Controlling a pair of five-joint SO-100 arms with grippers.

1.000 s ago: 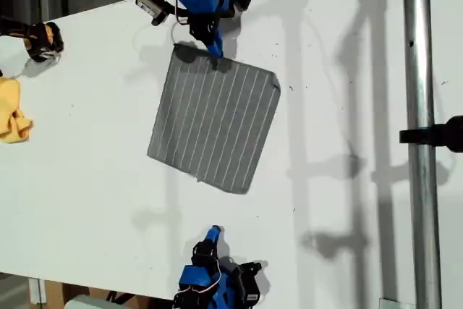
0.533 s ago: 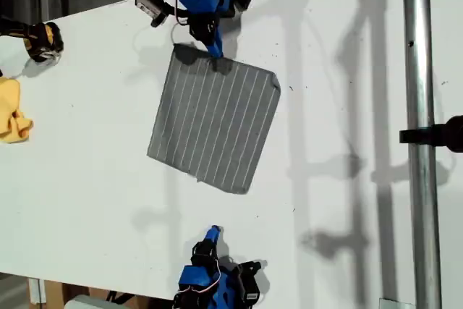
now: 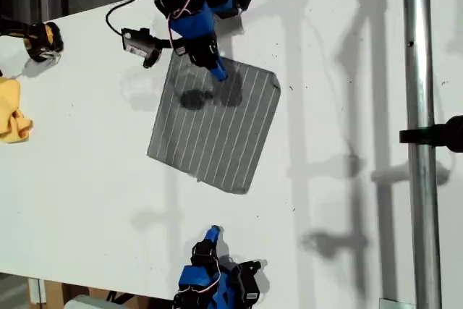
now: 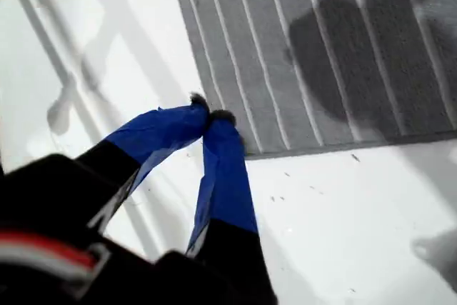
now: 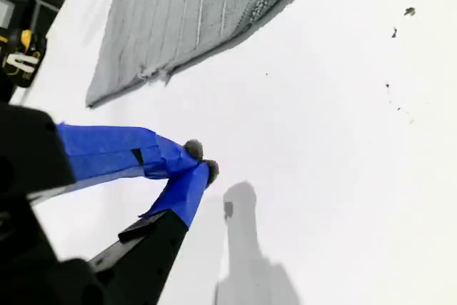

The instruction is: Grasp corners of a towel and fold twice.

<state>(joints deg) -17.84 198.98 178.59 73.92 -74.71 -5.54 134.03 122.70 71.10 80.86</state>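
The towel (image 3: pixel 217 132) lies flat on the white table in the middle of the exterior view, grey with thin white stripes. Its corners (image 3: pixel 275 81) show, except the one under my first arm. My first gripper (image 3: pixel 219 72) hangs shut over the towel's far edge, holding nothing, and throws shadows on the cloth. The first wrist view shows its blue fingertips (image 4: pixel 208 116) pressed together above the towel (image 4: pixel 321 55) near an edge. My second gripper (image 3: pixel 212 234) is shut over bare table at the exterior view's bottom, apart from the towel (image 5: pixel 193 12); its fingertips (image 5: pixel 200 161) touch.
A small yellow cloth (image 3: pixel 11 117) lies at the exterior view's left edge, with a black and yellow object (image 3: pixel 40 40) above it. A metal pole (image 3: pixel 419 142) with a black clamp (image 3: pixel 441 134) runs down the exterior view's right side.
My first arm has swung out over the towel and risen, so its shadows now fall on the cloth. The towel and my second arm have not moved.
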